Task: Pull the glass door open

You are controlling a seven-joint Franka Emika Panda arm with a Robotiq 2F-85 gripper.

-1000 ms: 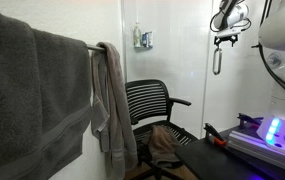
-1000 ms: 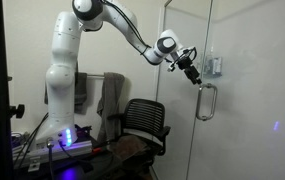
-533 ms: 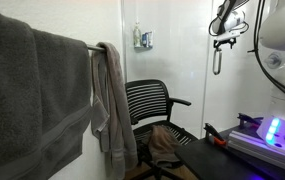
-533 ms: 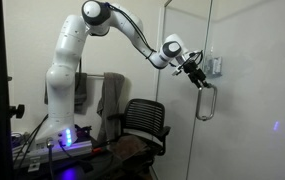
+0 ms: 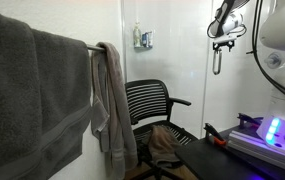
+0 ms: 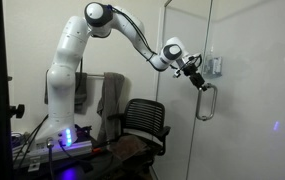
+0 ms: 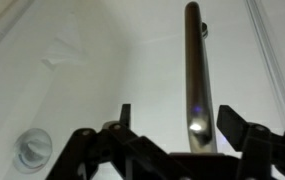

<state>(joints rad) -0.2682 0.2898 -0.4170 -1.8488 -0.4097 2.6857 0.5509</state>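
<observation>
The glass door is a tall whitish frosted panel with a short vertical silver loop handle, which also shows in an exterior view. In the wrist view the handle runs as a shiny bar between my two black fingers. My gripper is open, its fingers either side of the bar, not closed on it. In both exterior views the gripper sits at the top end of the handle. The door looks shut in its frame.
The wall behind the glass carries a small shelf of bottles. A black mesh office chair stands below it. Grey towels hang on a rail. A black bench with red clamps stands beside the lit robot base.
The arm has reached further toward the door; the gripper moved from just short of the handle down to its top end. The door has not moved.
</observation>
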